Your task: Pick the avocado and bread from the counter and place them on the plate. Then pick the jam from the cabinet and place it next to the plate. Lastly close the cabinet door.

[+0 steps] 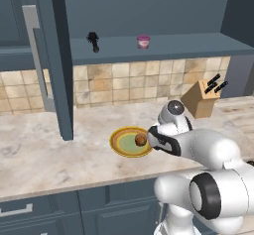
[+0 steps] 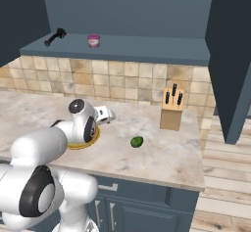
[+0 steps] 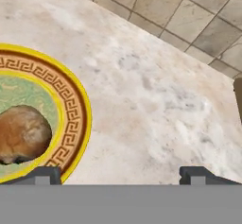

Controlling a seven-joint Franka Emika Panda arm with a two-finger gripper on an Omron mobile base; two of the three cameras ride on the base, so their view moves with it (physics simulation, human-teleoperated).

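At the far left of the left base view the cabinet door [image 1: 49, 55] hangs open, its long grey handle [image 1: 35, 55] running vertically. Right of it, on the cabinet shelf [image 1: 163, 46] in the upper middle of that frame, a slim black bottle [image 1: 93, 41] lies on its side, and further right the jam [image 1: 143, 41] stands upright, lid up.

Below, at centre frame on the desk [image 1: 49, 149], the plate [image 1: 119, 142] carries the bread [image 1: 141, 139], which lies on its green middle. In my hand view the bread [image 3: 23, 134] sits at the lower left, inside the plate's patterned rim [image 3: 71, 109]. My fingers [image 3: 121, 176] are spread wide with nothing between them, over bare desk just right of the plate.

Further right, in the right base view, the avocado [image 2: 137, 141] lies at the frame's centre on open desk, well apart from the plate and left of the knife block [image 2: 172, 109] that stands near the back wall.

I judge the avocado to be my next pick. It looks small, firm and smooth-skinned, likely light but apt to roll or slip. It seems slightly elongated, with its long axis roughly left to right in that frame, though it is too small to be sure. I would close across its shorter width, at the middle.
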